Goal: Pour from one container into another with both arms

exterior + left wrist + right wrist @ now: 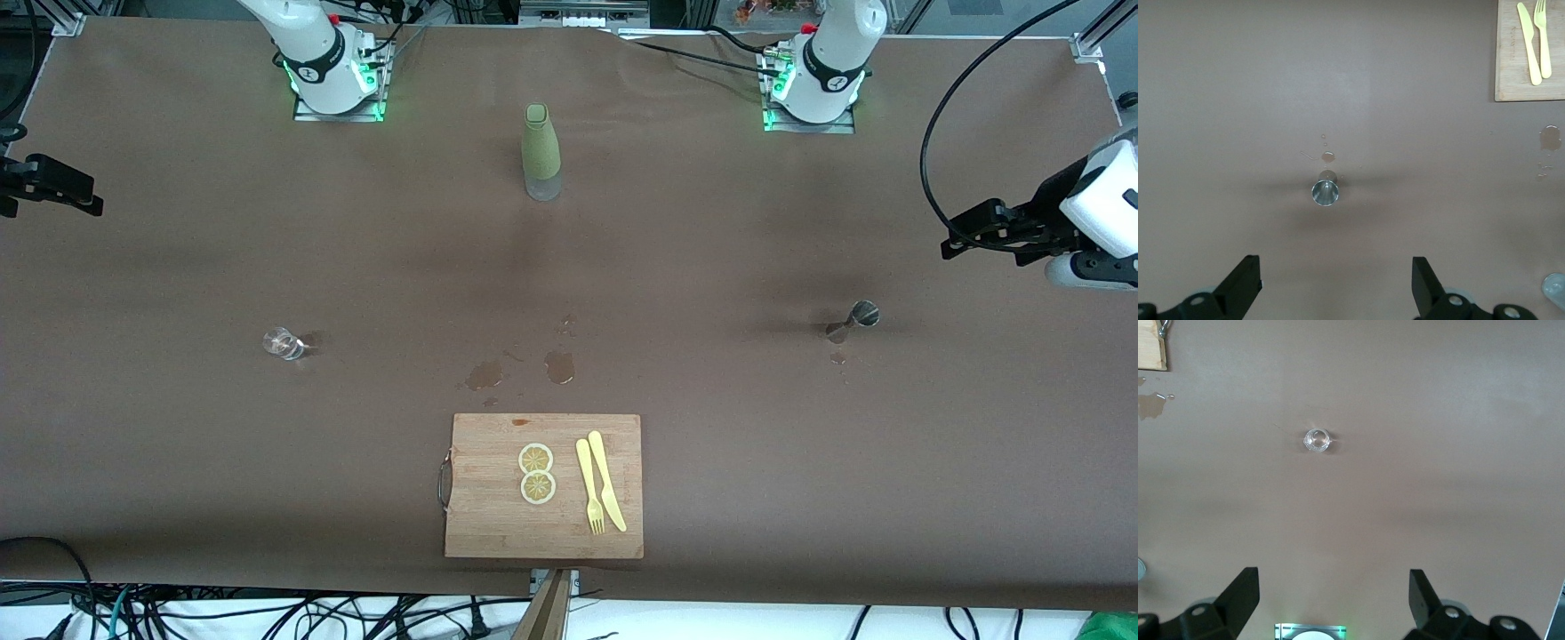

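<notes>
The silver jigger (853, 321) stands upright on the brown counter (711, 267) toward the left arm's end, the clear glass cup (283, 343) toward the right arm's end. The left claw (1337, 285) and the right claw (1334, 601) hang above them, fingers apart, holding nothing.

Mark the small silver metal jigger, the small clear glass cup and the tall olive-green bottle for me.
Small silver metal jigger (852, 323), front view, narrow waist.
Small clear glass cup (282, 343), front view, middle of its body.
Tall olive-green bottle (540, 151), front view, green upper body.
</notes>
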Available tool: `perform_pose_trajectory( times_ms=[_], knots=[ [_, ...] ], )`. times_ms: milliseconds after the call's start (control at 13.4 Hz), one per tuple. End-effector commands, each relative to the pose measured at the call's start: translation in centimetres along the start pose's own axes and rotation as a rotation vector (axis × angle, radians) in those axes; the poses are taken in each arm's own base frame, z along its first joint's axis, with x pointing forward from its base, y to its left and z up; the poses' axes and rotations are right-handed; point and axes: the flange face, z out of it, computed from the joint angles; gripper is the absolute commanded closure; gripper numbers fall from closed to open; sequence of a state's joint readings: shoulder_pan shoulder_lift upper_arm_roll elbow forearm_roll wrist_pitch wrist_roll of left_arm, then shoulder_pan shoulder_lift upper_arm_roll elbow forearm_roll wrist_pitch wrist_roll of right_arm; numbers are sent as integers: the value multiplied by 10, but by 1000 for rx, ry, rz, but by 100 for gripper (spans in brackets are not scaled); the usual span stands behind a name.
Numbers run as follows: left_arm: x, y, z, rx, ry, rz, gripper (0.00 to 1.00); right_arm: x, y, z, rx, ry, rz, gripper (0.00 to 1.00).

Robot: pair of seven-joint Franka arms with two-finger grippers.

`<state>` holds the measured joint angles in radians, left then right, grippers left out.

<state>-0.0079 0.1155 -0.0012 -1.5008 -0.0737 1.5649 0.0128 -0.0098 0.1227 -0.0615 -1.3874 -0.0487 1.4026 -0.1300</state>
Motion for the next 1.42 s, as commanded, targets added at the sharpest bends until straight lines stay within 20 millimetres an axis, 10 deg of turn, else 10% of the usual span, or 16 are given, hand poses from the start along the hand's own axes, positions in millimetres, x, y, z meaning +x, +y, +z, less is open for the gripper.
perform_pose_trajectory(
  times_ms=[0, 298, 1342],
  knots=[
    [2, 0, -4, 35, -6, 0, 0, -1, 3, -3, -10, 8, -7, 1],
    [2, 0, -4, 35, -6, 0, 0, 0, 3, -3, -9, 11, 0, 1],
    [-9, -3, -2, 75, 24, 3, 0, 73, 16, 116, 3, -118, -246, 1]
  ],
)
